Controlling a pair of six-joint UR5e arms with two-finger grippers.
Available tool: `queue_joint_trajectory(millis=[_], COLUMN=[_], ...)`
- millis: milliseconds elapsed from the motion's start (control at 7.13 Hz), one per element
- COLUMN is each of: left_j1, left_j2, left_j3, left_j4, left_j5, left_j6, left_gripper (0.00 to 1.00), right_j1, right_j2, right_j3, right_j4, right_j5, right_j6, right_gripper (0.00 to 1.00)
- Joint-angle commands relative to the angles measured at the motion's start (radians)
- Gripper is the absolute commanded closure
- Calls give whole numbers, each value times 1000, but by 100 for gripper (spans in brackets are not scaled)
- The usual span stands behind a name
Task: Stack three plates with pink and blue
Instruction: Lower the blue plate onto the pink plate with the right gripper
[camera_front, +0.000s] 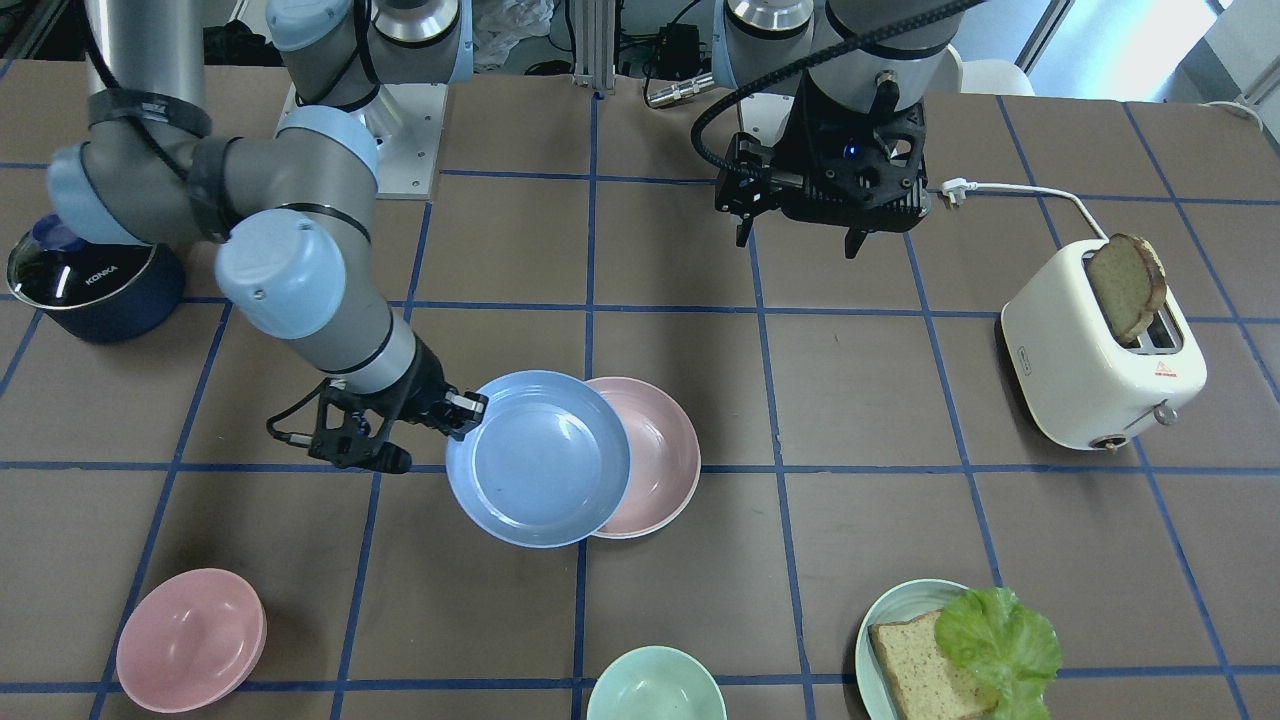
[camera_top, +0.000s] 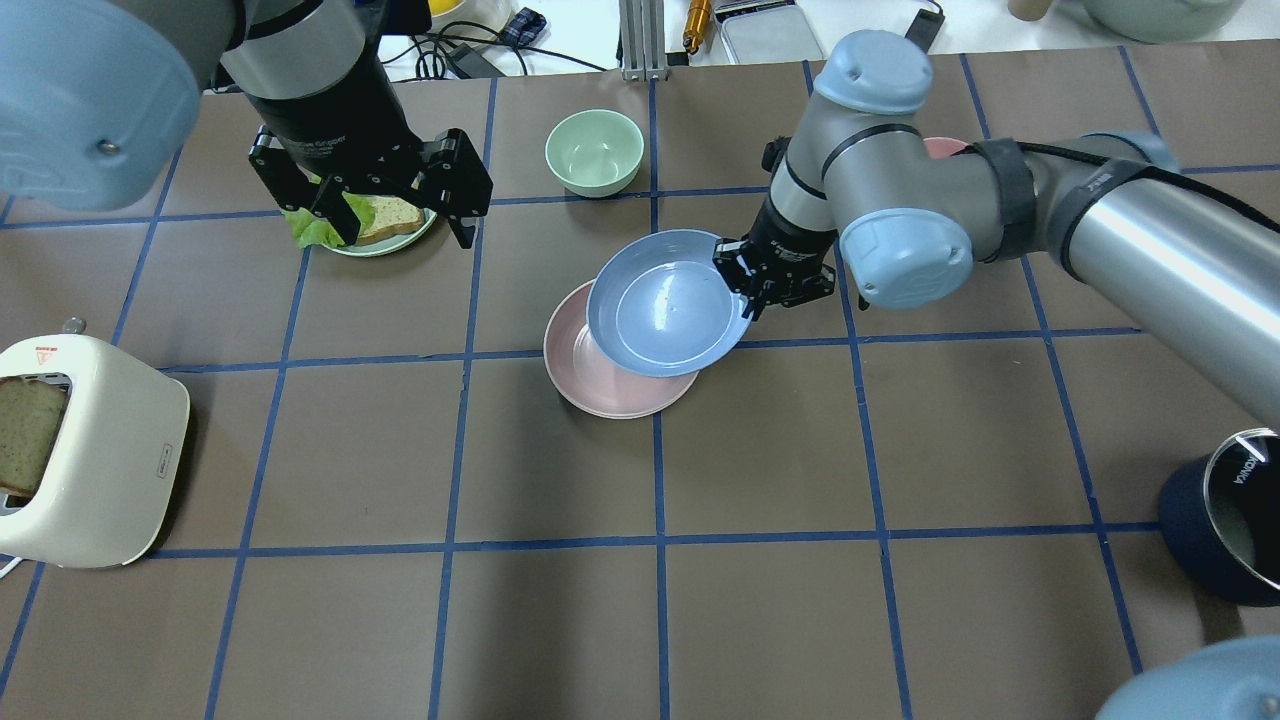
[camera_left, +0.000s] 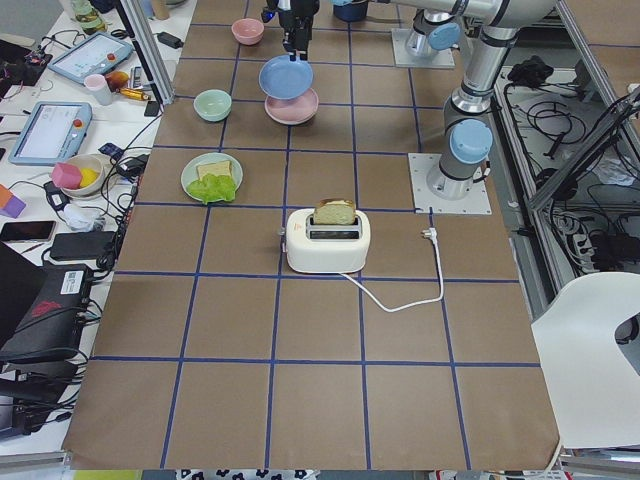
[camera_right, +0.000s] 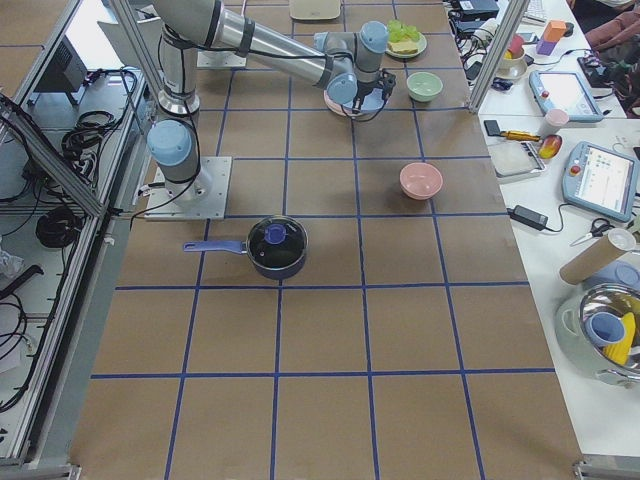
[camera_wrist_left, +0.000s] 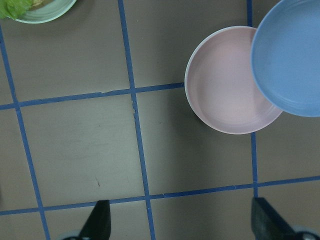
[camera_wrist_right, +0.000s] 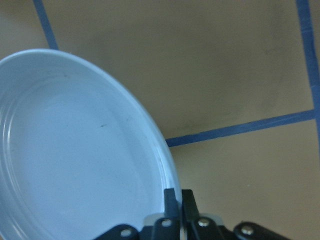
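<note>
My right gripper (camera_front: 470, 410) is shut on the rim of the light blue plate (camera_front: 540, 460) and holds it, slightly tilted, partly over the pink plate (camera_front: 655, 455). The pink plate lies flat on the table. The right wrist view shows the fingers (camera_wrist_right: 170, 197) pinching the blue plate's (camera_wrist_right: 75, 150) edge. My left gripper (camera_top: 405, 238) is open and empty and hovers high between the bread plate and the other plates. In its wrist view the pink plate (camera_wrist_left: 225, 85) and the blue plate (camera_wrist_left: 295, 55) sit at the upper right. No cream-white plate shows in any view.
A pale green plate with bread and lettuce (camera_front: 960, 650), a mint bowl (camera_front: 655, 690) and a pink bowl (camera_front: 190, 640) stand along the operators' edge. A cream toaster with bread (camera_front: 1100, 360) is on my left side. A dark pot (camera_front: 90, 285) is on my right side.
</note>
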Motion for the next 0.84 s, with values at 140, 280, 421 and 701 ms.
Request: queue_joint_trajectory(millis=[140, 280, 421, 701], left_j1=[15, 16, 19, 22], left_j2=[18, 22, 25, 38], left_j3=[-48, -47, -48, -51], left_j4=[100, 96, 94, 88], left_j5=[2, 4, 5, 7], left_j6=[-34, -57, -86, -86], left_gripper=[0, 0, 0, 0], right_j1=[49, 52, 55, 55], right_j2=[11, 20, 31, 50], right_j3=[5, 8, 5, 5], right_j4=[-1, -4, -5, -4], right_j5=[-9, -18, -15, -4], right_j6=[49, 54, 54, 56], right_gripper=[100, 100, 99, 80])
